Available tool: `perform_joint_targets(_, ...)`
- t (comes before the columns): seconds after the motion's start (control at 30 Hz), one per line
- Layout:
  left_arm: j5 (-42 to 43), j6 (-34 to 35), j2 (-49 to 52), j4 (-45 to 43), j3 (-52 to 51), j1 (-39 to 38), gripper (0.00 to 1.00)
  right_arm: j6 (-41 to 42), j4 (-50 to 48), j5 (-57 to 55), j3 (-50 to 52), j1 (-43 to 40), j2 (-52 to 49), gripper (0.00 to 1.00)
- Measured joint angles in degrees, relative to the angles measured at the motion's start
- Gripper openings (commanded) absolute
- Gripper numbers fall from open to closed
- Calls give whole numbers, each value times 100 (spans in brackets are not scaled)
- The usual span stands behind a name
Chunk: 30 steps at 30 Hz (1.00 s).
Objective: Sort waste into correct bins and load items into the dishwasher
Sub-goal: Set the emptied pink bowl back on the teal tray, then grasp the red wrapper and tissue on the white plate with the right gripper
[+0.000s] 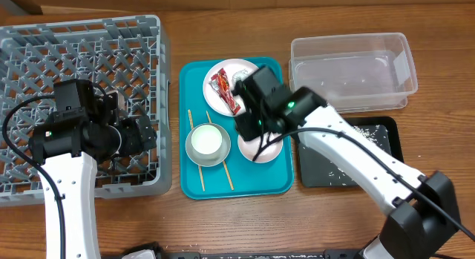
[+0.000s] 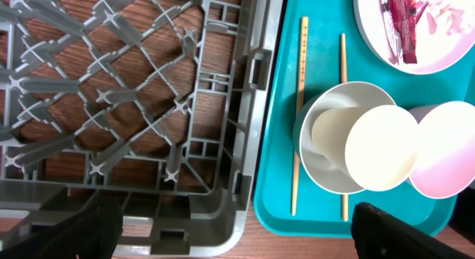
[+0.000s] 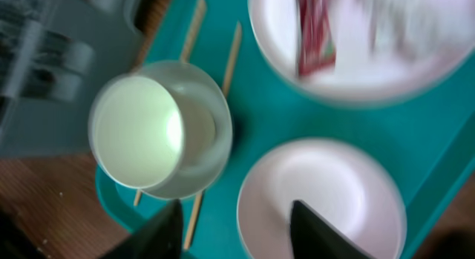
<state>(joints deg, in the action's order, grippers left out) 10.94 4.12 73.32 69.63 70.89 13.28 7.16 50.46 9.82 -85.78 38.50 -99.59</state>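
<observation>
Dish rack (image 1: 44, 51): grey lattice, the biggest item, on the left of the wooden table (image 1: 223, 29); nothing shows in the visible cells.
Teal tray (image 1: 194, 177): just right of the rack, carrying all the tableware.
Clear tub (image 1: 349, 73): at the far right, behind the black tray.
Black tray (image 1: 397, 140): in front of the tub, right of the teal tray.
Left gripper (image 2: 237, 211): fingers spread wide, holding nothing, above the rack's wall nearest the teal tray.
Right gripper (image 3: 236, 211): claw parted and empty, over the teal tray between the two bowls; one finger overlaps the pink bowl.
Plate (image 1: 215, 75): white, at the far end of the teal tray.
White bowl (image 1: 207, 159): at the tray's near left.
Pink bowl (image 3: 334, 192): just right of the white bowl, partly under the right gripper.
Cup (image 2: 382, 151): white, sitting in the white bowl.
Wrapper (image 1: 223, 92): red, lying on the plate.
Chopsticks (image 2: 303, 81): two, side by side, running beneath the white bowl.
Rice grains (image 1: 364, 131): scattered in the black tray.
</observation>
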Motion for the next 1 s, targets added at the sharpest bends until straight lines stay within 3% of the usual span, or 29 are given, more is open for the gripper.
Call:
perform_joint_targets(0.37,0,0,0,0,0,0,100,-334,-1775,-625,-466,-22,-129,56)
perform_joint_targets(0.87,0,0,0,0,2,0,100,-398,-2529,-1071,-466,-22,-2194,56)
perform_joint_targets(1.0,0,0,0,2,2,0,100,-321,-2498,-1137,-466,-22,-2409,45)
